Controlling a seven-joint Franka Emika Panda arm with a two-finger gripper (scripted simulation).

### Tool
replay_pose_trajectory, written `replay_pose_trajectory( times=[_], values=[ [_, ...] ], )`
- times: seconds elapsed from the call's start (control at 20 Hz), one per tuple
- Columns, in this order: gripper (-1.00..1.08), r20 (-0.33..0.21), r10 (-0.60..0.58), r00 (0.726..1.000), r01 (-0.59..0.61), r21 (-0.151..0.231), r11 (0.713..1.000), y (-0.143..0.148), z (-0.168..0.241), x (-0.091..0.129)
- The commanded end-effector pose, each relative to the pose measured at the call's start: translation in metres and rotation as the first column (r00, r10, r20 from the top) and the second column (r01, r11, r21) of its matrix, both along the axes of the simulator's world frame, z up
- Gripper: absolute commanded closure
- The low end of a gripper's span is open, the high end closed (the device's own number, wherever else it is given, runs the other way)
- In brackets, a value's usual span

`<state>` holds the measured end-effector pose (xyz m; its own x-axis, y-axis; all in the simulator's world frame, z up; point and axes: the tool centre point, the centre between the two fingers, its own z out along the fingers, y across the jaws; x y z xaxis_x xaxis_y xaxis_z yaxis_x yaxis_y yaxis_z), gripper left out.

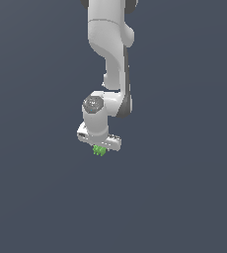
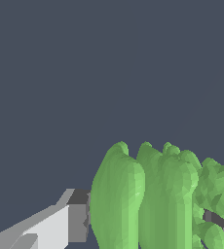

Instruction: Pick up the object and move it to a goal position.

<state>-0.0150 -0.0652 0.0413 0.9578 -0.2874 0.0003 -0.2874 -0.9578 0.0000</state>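
Note:
The object (image 1: 99,150) is a tiny bright green ridged lump that pokes out just below my white gripper (image 1: 100,148) in the exterior view. In the wrist view the object (image 2: 153,199) fills the lower middle, with ridged lobes standing between the fingers. One grey-and-white finger (image 2: 60,226) presses against its side; the other finger is mostly hidden behind the green lobes. The gripper is shut on the object. The white arm (image 1: 110,54) comes down from the top of the exterior view.
Only a plain dark grey-blue background (image 1: 184,197) shows around the arm; no surface edge, container or other object is in view.

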Motion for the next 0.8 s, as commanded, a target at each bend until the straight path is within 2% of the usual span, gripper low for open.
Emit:
replay_pose_trajectory(
  times=[0.0, 0.35, 0.75],
  values=[
    [1.08, 0.000, 0.000, 1.000, 0.000, 0.000, 1.000, 0.000, 0.002, 0.002],
    [1.08, 0.000, 0.000, 1.000, 0.000, 0.000, 1.000, 0.003, 0.021, 0.022],
    [1.08, 0.000, 0.001, 1.000, -0.001, -0.001, 1.000, 0.007, 0.056, 0.060]
  ],
)
